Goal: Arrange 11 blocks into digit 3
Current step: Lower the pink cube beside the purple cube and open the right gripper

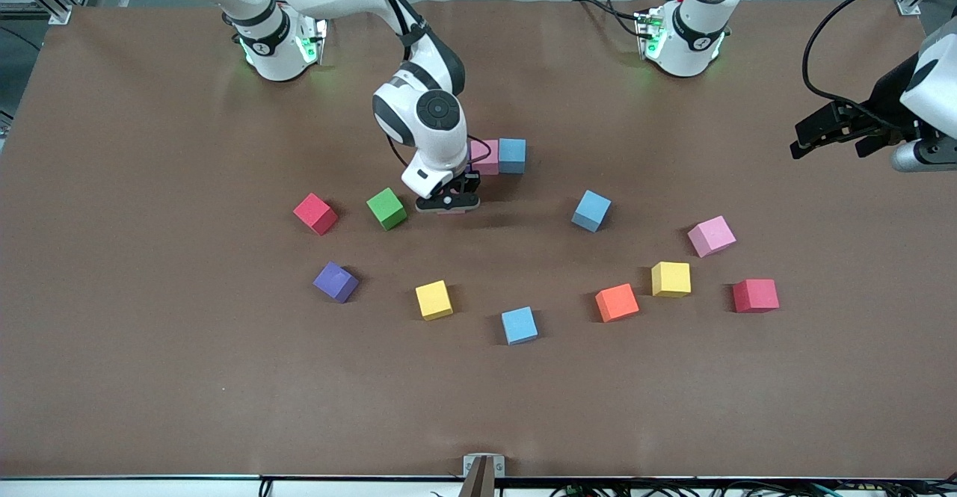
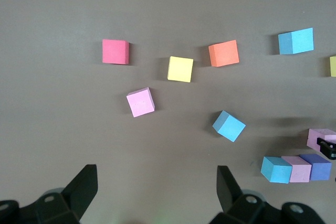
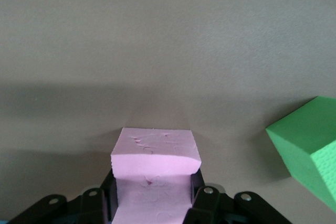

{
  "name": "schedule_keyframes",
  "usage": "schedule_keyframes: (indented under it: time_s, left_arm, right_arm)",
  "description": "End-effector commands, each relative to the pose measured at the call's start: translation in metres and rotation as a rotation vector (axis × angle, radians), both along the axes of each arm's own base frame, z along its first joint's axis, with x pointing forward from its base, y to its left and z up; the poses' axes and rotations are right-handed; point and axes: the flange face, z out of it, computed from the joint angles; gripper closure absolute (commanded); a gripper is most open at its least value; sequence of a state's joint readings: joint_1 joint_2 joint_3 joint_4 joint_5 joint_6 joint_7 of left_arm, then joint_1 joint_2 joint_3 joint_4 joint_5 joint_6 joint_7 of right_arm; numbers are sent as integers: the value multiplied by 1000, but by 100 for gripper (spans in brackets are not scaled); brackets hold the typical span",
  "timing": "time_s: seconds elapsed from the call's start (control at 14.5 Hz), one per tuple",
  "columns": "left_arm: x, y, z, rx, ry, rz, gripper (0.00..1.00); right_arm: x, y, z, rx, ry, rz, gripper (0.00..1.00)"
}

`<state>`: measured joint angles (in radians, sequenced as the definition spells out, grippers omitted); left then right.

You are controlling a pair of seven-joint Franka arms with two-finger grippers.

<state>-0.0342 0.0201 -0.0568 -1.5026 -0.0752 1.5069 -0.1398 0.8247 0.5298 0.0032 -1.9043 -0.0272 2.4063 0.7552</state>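
Your right tool (image 1: 447,208) is clamped on a pale pink matte foam cube (image 3: 155,163), held low over the brown table (image 1: 149,377) just beside the green foam cube (image 1: 386,208). The right wrist view shows the fingers (image 3: 205,203) pressed against both sides of that cube.

Your left tool (image 1: 834,134) waits in the air over the left arm's end of the table, its fingers (image 2: 84,184) spread wide apart with nothing between them.

A short row has been started close to the right tool, toward the robots' bases: a light blue foam cube (image 2: 276,169), a pink foam cube (image 2: 297,168) and a purple foam cube (image 2: 317,166) sit touching in a line. In the front view the right arm hides the purple one.

The remaining blocks lie loose and apart from one another:
- a second light blue cube (image 1: 591,210) and a second pink cube (image 1: 711,236), toward the left arm's end;
- a yellow cube (image 1: 671,279) with the orange cube (image 1: 617,303) just beside it;
- a third light blue cube (image 1: 519,325) and another yellow cube (image 1: 434,300), nearer the front camera;
- a second purple cube (image 1: 336,282), toward the right arm's end.

Two red cubes also lie on the table: one (image 1: 315,214) near the green cube, one (image 1: 755,295) near the yellow cube.
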Motion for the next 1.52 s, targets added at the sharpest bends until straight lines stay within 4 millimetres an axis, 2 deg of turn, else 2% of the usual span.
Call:
schedule_keyframes:
  time_s: [0.0,1.45]
  left_arm:
    - [-1,-1,3,-10,-10,7,0]
    - [-2,1,3,-14,-4,1,0]
  right_arm:
    - [-15,8,-1,-5,-8,26,97]
    - [-32,20,-13,-26,11,-20,97]
